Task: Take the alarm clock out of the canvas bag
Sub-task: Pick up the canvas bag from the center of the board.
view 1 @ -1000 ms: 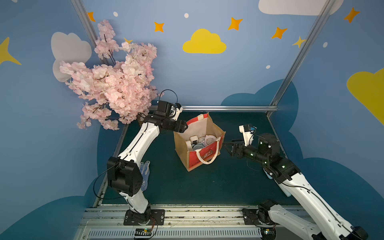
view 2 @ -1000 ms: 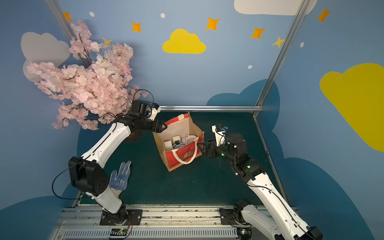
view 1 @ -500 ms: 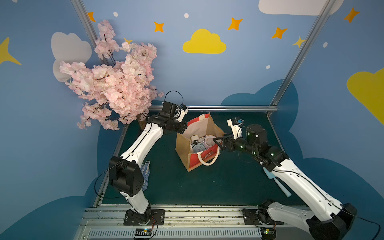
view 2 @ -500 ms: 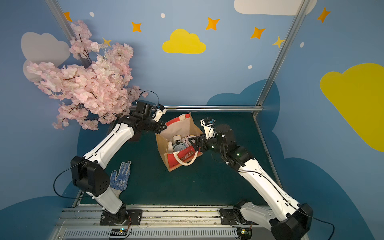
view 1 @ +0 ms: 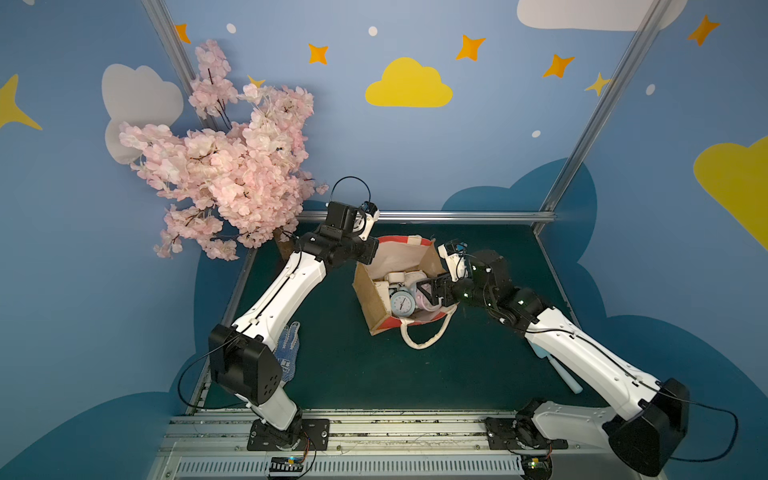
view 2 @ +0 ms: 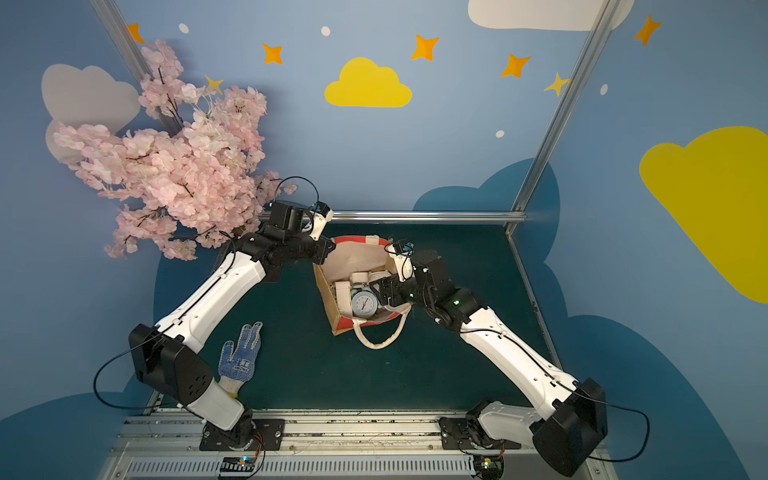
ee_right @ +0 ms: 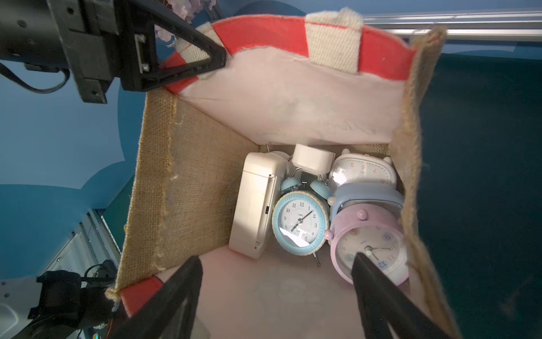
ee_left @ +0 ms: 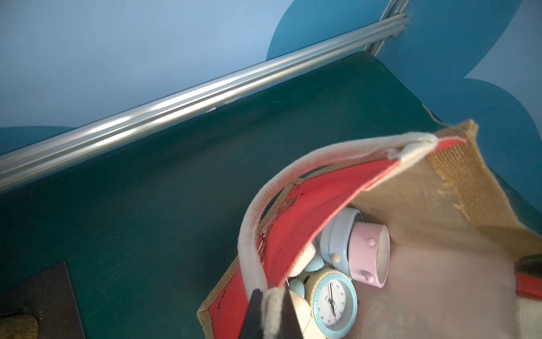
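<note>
Tan canvas bag (view 1: 368,291) holds alarm clocks (ee_right: 300,223); the left gripper (ee_left: 272,311) clamps its handle (ee_left: 249,234). Over them the right gripper (ee_right: 275,258) gapes.

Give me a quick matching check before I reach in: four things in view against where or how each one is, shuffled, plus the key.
Things
1. left fingers
2. right fingers
3. round blue clock
4. glove

Place or state
A. lying on the table beside the left arm
B. open at the mouth of the bag
C. shut on the bag's white handle
D. face up inside the bag, between a white case and a pink clock

Pairs: 1-C, 2-B, 3-D, 4-A
</note>
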